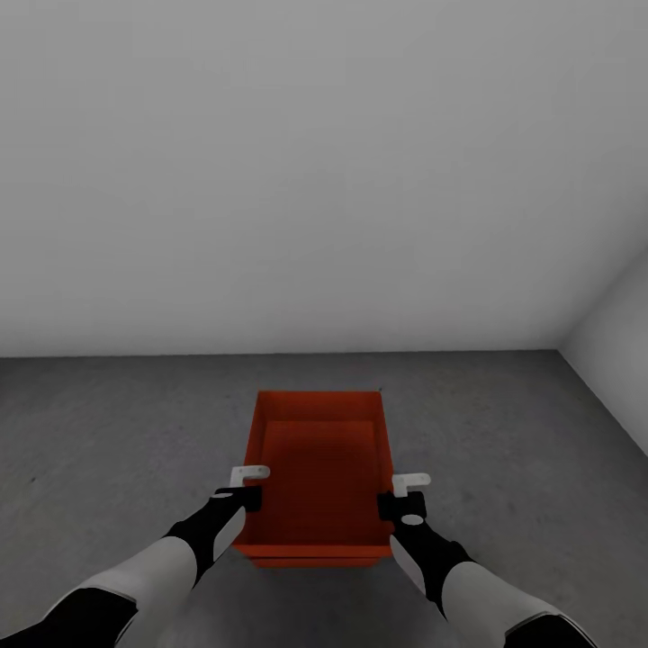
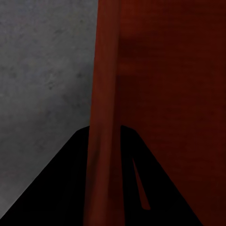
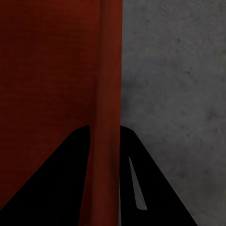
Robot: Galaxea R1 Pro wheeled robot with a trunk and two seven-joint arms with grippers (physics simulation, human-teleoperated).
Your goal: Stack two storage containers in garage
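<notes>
Red-orange storage container (image 1: 317, 477), open-topped and rectangular, seen in the head view low and central, carried between both arms above the dark grey mottled concrete floor (image 1: 108, 432). Held level, long axis running away from the robot, inside bare and dim. Could not be told from the head view whether its base touched the floor or hung just above it.

Left gripper (image 1: 239, 493) set on the container's left long wall, near the closer end; black fingers (image 2: 61, 188) straddling the thin rim in the left wrist view, one on the outer side over the concrete, the other on the inner side against the red wall (image 2: 165, 84). Clamped on that wall.

Right gripper (image 1: 405, 500) set likewise on the right long wall, directly across from the left one; in the right wrist view black fingers (image 3: 155, 188) either side of the rim, red interior (image 3: 47, 70) on one side and grey concrete (image 3: 179, 70) on the other. Also closed tight on the wall.

Black forearm sleeves and white upper arm covers reaching in from the lower corners of the head view.

Plain light grey wall (image 1: 306, 180) straight ahead, meeting the floor beyond the container; a second wall (image 1: 621, 342) joining it at a corner to the right. Container well short of both walls.
</notes>
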